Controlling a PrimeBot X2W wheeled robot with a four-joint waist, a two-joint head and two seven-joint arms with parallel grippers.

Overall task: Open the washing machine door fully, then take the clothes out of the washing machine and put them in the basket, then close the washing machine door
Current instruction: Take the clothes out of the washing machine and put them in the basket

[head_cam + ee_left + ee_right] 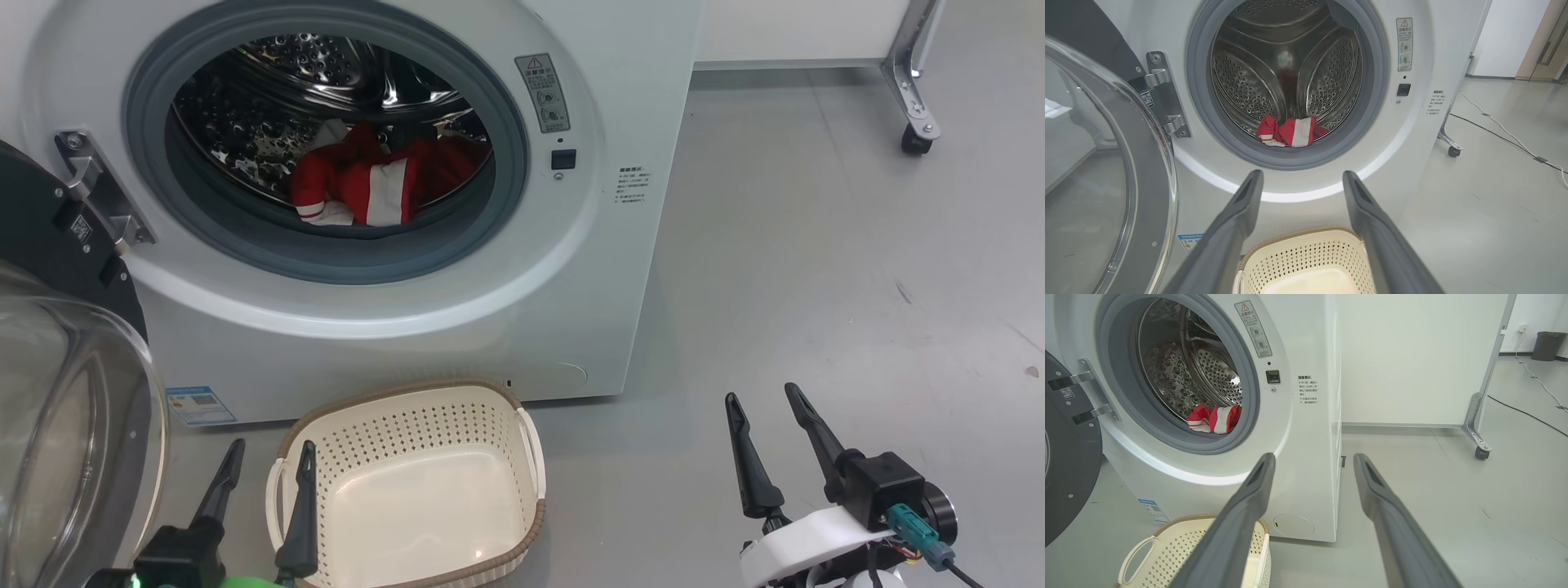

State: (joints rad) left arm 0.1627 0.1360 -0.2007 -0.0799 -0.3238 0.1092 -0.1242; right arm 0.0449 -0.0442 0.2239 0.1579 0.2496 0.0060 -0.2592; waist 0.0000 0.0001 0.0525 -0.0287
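Grey floor [816,286] spreads to the right of the washing machine [637,98] in the head view. The washing machine door [73,425] hangs swung wide at the left, cut off by the frame edge, so whether it is fully open is hard to judge. The clothes [367,175] lie in the drum, and the basket [392,389] stands empty on the floor just in front of the machine. The left gripper [273,447] and right gripper [759,394] hover near, fingers spread, grasping nothing.

The unloading step seems due: one gripper must reach over the grey gasket [326,261] and pinch the fabric.

From the left wrist, the gasket lip hides the heap's underside, and the basket's near part is cut off.

From the right wrist, the drum is seen aslant, so how much fabric lies deeper cannot be told.
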